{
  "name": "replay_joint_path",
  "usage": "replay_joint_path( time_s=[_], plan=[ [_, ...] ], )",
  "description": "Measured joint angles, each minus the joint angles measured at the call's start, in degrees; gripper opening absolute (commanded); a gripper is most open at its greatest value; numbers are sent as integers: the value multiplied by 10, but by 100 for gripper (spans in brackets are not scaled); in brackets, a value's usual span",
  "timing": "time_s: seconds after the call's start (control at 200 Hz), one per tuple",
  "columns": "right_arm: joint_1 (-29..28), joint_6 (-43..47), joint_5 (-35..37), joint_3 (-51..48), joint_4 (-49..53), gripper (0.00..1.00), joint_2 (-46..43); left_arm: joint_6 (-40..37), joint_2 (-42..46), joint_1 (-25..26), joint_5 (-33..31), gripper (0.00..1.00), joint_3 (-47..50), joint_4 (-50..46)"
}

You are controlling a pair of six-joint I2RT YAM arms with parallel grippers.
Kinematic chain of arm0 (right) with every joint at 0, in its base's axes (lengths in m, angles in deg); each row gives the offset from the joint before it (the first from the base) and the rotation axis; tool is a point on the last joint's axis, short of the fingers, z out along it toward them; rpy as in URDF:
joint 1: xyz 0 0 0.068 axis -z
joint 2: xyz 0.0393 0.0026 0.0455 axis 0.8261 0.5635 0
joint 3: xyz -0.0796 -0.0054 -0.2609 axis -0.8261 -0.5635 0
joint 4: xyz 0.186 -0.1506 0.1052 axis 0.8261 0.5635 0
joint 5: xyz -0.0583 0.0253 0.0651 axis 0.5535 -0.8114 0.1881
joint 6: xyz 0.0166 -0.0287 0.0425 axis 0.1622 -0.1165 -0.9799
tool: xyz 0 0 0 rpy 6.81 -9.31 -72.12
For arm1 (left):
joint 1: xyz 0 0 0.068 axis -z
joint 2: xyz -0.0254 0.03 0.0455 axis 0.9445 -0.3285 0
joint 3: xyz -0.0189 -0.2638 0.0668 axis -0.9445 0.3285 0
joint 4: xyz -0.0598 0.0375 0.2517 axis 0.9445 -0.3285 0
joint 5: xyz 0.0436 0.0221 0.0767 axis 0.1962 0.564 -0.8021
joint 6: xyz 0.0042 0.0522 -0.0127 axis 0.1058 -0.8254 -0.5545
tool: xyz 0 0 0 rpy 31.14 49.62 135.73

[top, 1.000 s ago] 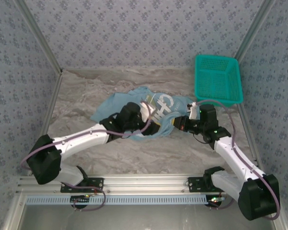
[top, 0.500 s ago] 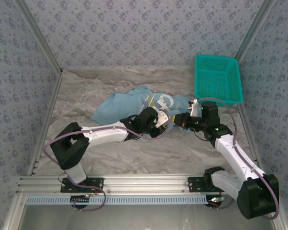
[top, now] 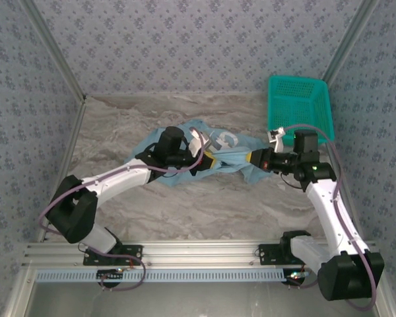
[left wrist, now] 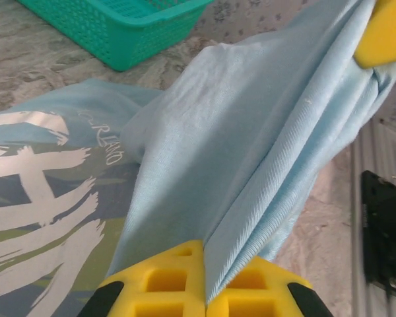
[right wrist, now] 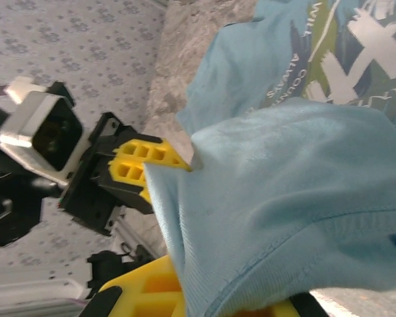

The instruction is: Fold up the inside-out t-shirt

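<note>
The inside-out t-shirt (top: 234,158) is light blue, and a whitish print (top: 224,140) faces up on the part lying on the table. A band of it is stretched in the air between my two grippers. My left gripper (top: 209,157) is shut on one fold of the cloth; in the left wrist view its yellow pads (left wrist: 162,284) pinch the t-shirt (left wrist: 251,132). My right gripper (top: 256,158) is shut on the other end. In the right wrist view the t-shirt (right wrist: 303,198) drapes over the right gripper (right wrist: 204,297), with the left gripper's pads (right wrist: 142,162) beyond it.
A teal mesh basket (top: 298,109) stands at the back right, close behind the right arm, and appears as the basket (left wrist: 119,26) in the left wrist view. Patterned walls close three sides. A metal rail (top: 198,254) runs along the near edge of the marble tabletop (top: 204,205).
The left gripper has shut on the shirt's fold and drawn back to the left. The right gripper has pulled to the right with its end, so the cloth between them is taut.
</note>
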Motion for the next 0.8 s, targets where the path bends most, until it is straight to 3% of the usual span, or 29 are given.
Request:
replay_joint_path(
  time_s=[0.12,0.23,0.355,0.415,0.52,0.68,0.799],
  plan=[
    [15,-68,-58,-27,-79,0,-9,2,-1,-1,14,0,0,1],
    [14,-154,-91,-58,-173,0,-11,1,-19,3,-11,0,-10,-7],
    [14,-176,-85,-56,-184,2,-11,5,-43,13,-28,0,-26,-3],
    [7,-128,-35,-30,-111,4,-10,17,-45,15,-20,0,-23,5],
    [-27,-36,100,20,3,17,0,51,-45,15,8,0,-8,38],
    [-77,29,249,23,67,38,28,121,-44,10,39,0,17,56],
    [-109,57,323,21,100,41,36,162,-43,7,45,0,17,53]
  ],
)
